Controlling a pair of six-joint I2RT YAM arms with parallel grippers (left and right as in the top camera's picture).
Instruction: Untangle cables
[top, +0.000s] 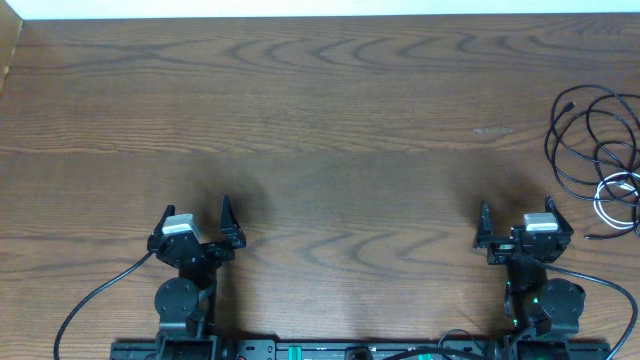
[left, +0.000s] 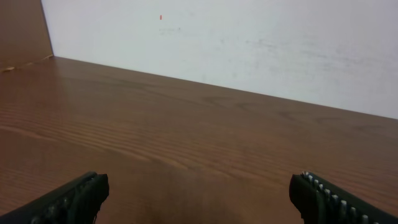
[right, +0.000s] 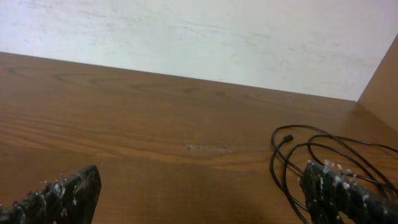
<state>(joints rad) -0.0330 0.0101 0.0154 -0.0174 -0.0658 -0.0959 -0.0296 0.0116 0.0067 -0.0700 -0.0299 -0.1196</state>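
I see my left gripper (top: 196, 206) and right gripper (top: 517, 205) agape, empty; the cables (top: 598, 160) lie tangled on the table (top: 330, 120) at the right one's two o'clock.

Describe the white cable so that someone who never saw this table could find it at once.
Look at the right edge of the table, where thin cables lie in loose loops beyond the right end effector. The white cable is the small loop on the pile's near side; every other one is black.
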